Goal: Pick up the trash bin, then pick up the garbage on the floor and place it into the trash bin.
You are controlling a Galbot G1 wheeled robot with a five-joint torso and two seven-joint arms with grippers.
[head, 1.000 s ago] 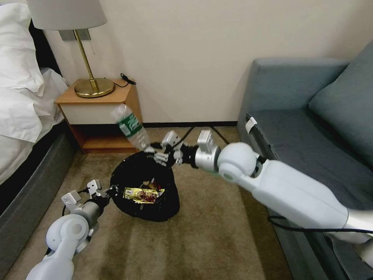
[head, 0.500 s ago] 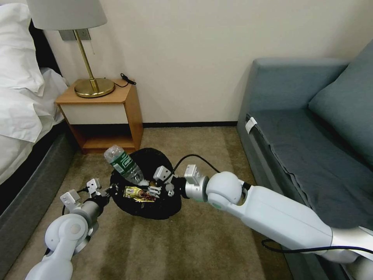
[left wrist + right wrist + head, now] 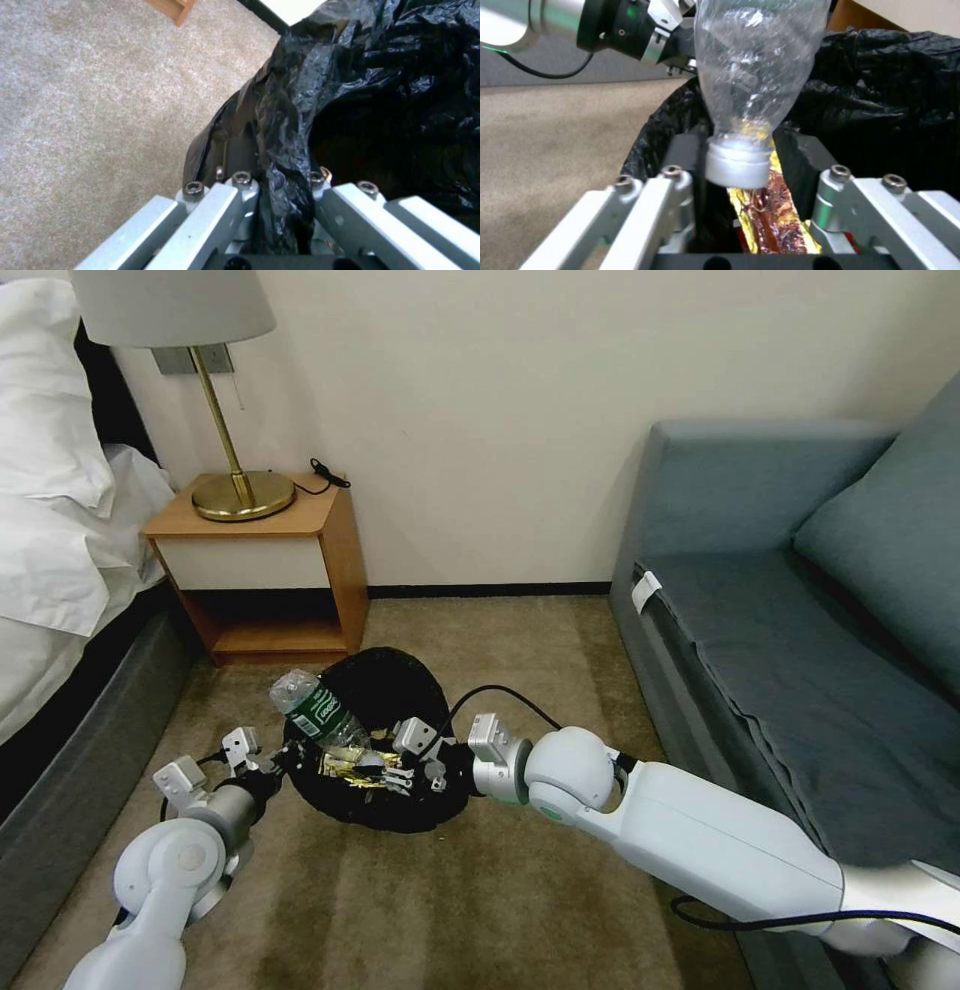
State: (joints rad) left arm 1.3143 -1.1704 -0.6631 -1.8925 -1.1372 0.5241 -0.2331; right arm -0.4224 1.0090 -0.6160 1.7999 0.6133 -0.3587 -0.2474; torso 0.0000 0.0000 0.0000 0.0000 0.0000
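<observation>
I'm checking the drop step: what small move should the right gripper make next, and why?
Probably open the right gripper. Its fingers look spread beside the bottle cap, the bottle leans over the bin rim above the gold wrapper, and the left gripper clamps the bag edge.

trash bin (image 3: 375, 790): black crinkly liner | bottle (image 3: 318, 713): clear, green label | wrapper (image 3: 775, 221): gold-yellow

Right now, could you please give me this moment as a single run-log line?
left hand: shut on trash bin rim | right hand: over bin, open around bottle cap | gold wrapper: in bin
</observation>
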